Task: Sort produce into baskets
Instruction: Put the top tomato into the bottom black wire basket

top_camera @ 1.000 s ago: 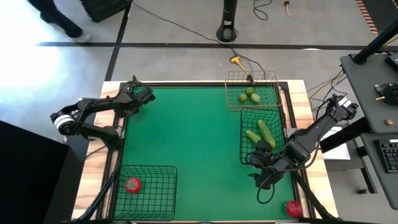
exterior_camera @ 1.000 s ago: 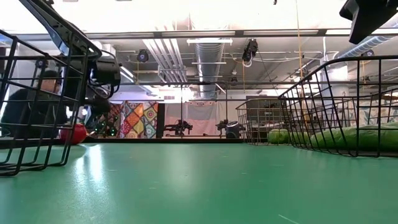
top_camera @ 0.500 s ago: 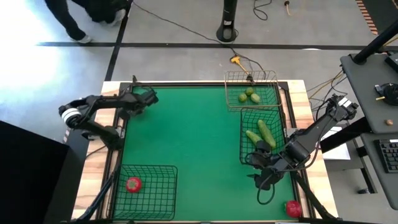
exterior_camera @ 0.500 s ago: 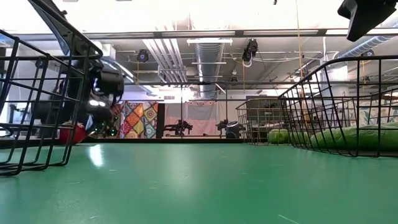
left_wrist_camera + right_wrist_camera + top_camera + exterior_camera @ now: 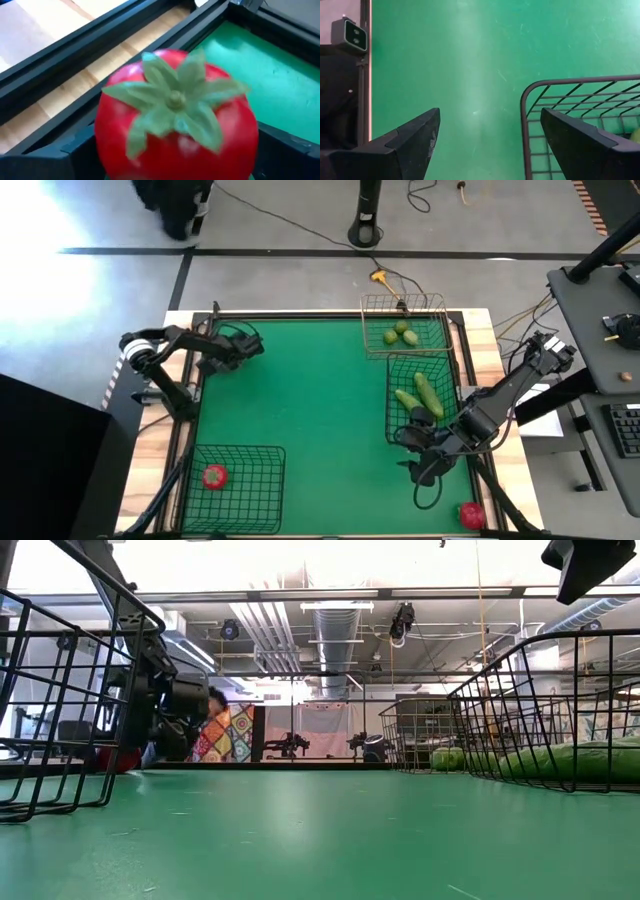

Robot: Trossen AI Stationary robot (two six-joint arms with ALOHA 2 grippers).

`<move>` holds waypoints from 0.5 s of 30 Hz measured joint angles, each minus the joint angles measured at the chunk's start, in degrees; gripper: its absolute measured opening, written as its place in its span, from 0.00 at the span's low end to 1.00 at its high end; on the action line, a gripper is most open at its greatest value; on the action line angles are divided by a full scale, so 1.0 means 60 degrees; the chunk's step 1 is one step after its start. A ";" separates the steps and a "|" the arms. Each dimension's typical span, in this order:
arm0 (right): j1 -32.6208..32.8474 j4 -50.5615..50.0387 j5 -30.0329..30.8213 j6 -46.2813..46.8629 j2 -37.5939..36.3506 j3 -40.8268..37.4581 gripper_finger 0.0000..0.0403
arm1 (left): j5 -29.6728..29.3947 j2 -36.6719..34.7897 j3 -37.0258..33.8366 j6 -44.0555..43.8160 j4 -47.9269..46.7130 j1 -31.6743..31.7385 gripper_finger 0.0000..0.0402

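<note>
My left gripper (image 5: 246, 346) hangs over the far left corner of the green mat, open around a glossy red tomato with a green leaf cap (image 5: 176, 129). My right gripper (image 5: 414, 470) is open and empty (image 5: 490, 120), high over the mat beside the near left corner of the right black basket (image 5: 425, 408), which holds two green cucumbers (image 5: 427, 391). Another red tomato (image 5: 214, 476) lies in the near left black basket (image 5: 250, 485). Light-green round pieces (image 5: 399, 333) lie in the tan basket (image 5: 405, 308). A red piece (image 5: 471, 515) lies at the near right corner. My left gripper is closing on the tomato with its two fingers, one on each side of its red body (image 5: 107, 145). The leaf cap (image 5: 175, 100) faces back toward the wrist. The fingers reach slantwise down from the table's left. The tomato is on the mat.
Black frame rails and a wooden border (image 5: 75, 85) run round the mat close under my left gripper. The middle of the green mat (image 5: 310, 410) is bare. Cables and a stand (image 5: 366, 225) lie on the floor beyond the far edge. A person (image 5: 170, 200) is beyond the far left corner.
My left arm has lowered its gripper toward the mat. The person beyond the far edge has walked toward the right. My right arm has kept still.
</note>
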 joint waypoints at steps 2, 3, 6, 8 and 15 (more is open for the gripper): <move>0.0004 -0.0032 -0.0068 0.0012 0.0000 0.0000 0.84 | -0.0127 0.0004 -0.0132 0.0011 0.0177 -0.0101 0.89; 0.0004 -0.0036 -0.0072 -0.0094 0.0000 0.0000 0.84 | -0.0171 0.0000 -0.0235 -0.0005 0.0353 -0.0101 0.88; -0.0015 -0.0037 -0.0126 0.0000 0.0000 0.0021 0.84 | -0.0341 -0.0030 -0.0616 0.0039 0.0811 -0.0127 0.82; -0.0022 0.0017 -0.0126 -0.0029 0.0000 0.0104 0.84 | -0.0330 -0.0091 -0.0790 0.0022 0.0901 -0.0142 0.76; -0.0022 0.0157 -0.0123 -0.0033 0.0000 0.0509 0.84 | -0.0069 -0.1203 -0.1383 0.0486 0.0568 -0.1747 0.64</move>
